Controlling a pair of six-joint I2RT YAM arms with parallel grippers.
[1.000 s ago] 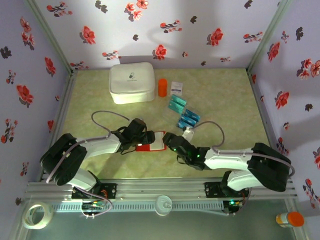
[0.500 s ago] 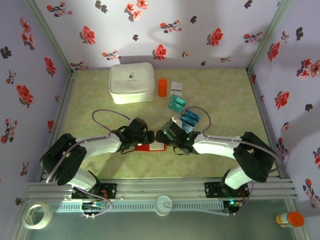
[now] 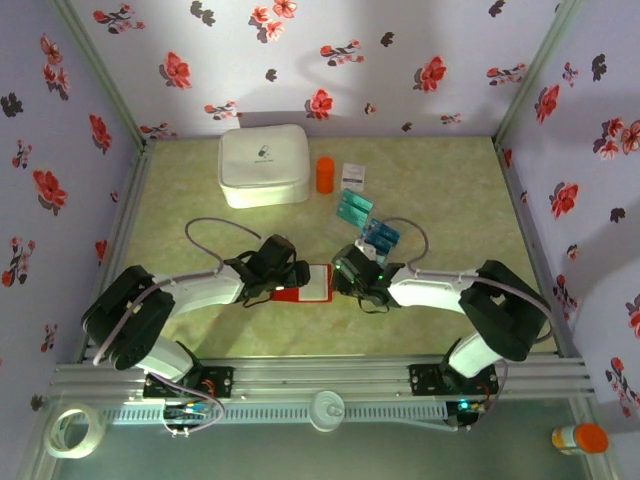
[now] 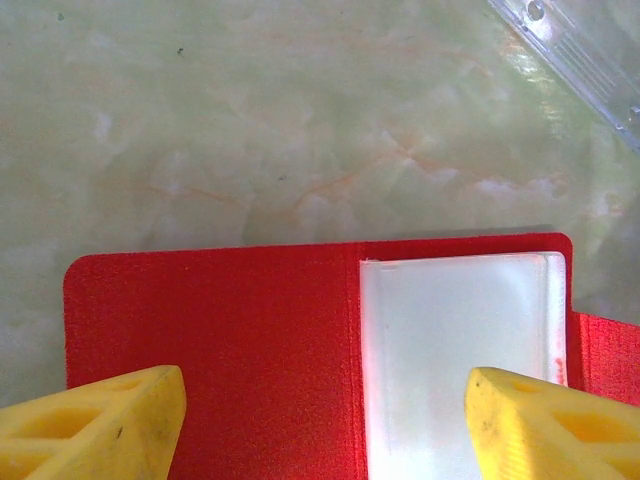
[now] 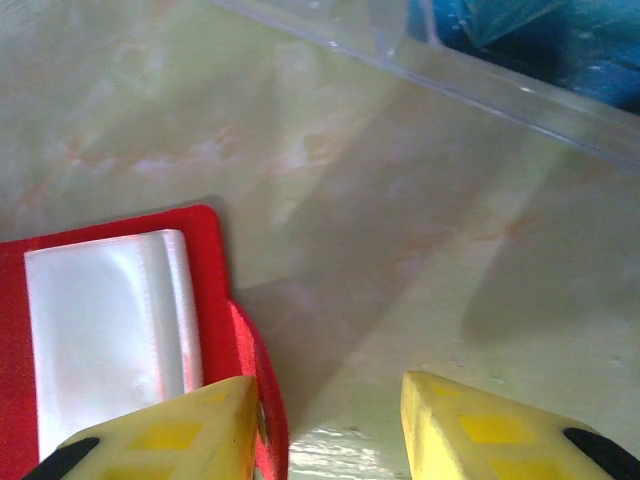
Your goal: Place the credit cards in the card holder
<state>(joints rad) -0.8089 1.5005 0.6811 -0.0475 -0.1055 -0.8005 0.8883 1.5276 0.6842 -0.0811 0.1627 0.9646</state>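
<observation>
The card holder (image 3: 308, 284), a red wallet, lies open on the table with its pale pocket (image 4: 460, 350) facing up. My left gripper (image 3: 288, 276) hovers over its left half, open, with its yellow fingers (image 4: 95, 420) straddling the wallet (image 4: 220, 340). Open too, my right gripper (image 3: 346, 274) is at the wallet's right edge, where a raised red flap (image 5: 258, 390) rests against its left finger (image 5: 165, 435). The blue and teal credit cards (image 3: 354, 208) (image 3: 379, 237) lie behind the right gripper, partly under a clear sleeve (image 5: 520, 45).
A large white rounded case (image 3: 263, 165) stands at the back left. An orange cylinder (image 3: 325, 174) and a small white printed box (image 3: 352, 176) stand beside it. Patterned walls close in the table on three sides.
My right gripper came forward from the near side to the wallet's right edge, covered it briefly, then eased right, so the pale pocket shows again. The left gripper stayed put.
</observation>
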